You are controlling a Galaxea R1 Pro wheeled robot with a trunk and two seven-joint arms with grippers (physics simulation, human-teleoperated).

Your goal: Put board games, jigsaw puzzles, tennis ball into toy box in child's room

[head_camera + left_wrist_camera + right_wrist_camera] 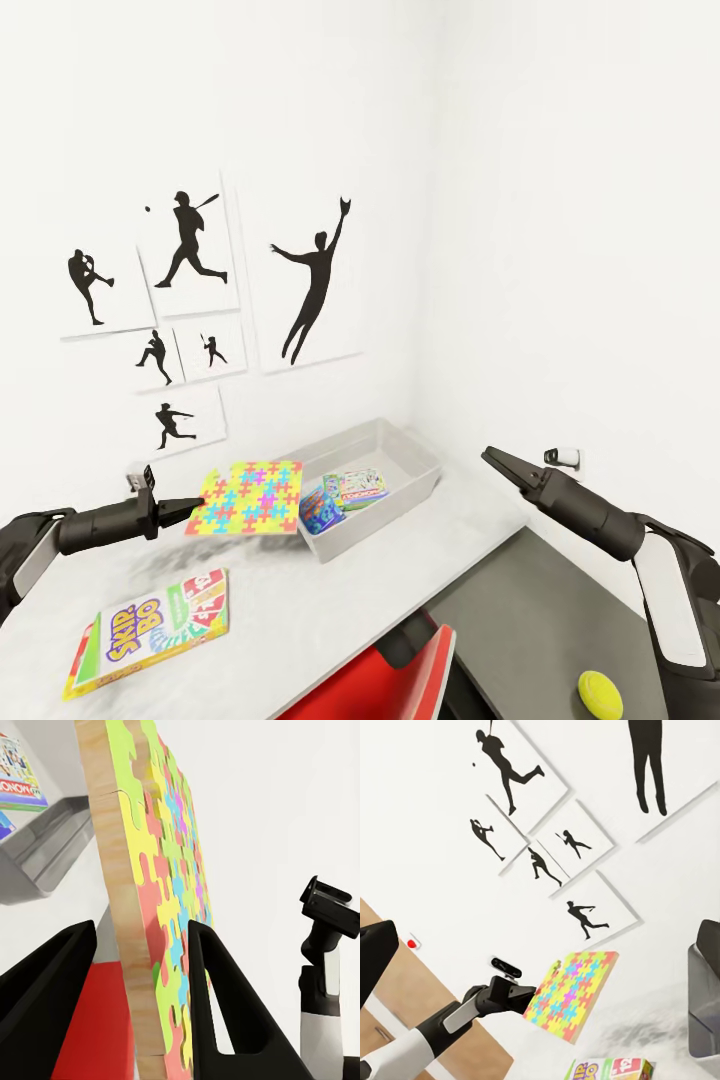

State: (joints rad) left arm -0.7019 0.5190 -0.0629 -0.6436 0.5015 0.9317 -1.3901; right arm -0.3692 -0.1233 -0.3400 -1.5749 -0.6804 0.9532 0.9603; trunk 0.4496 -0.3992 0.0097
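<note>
Left wrist view alone shows pincer (142,967) fingers (225,1012) straddling puzzle (161,885).

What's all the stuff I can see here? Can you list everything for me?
jigsaw puzzle: one, multicolour, held above the table beside the toy box
toy box: one, light grey, on the table by the wall corner
games in the box: two, one blue, one green-edged
Skip-Bo game: one, yellow-edged, near end of the table
tennis ball: one, yellow-green, on the dark-grey cabinet
baseball pictures: six, black on white, wall
red chair: one, below the table edge
left gripper: gripping the puzzle
right gripper: raised, empty
</note>
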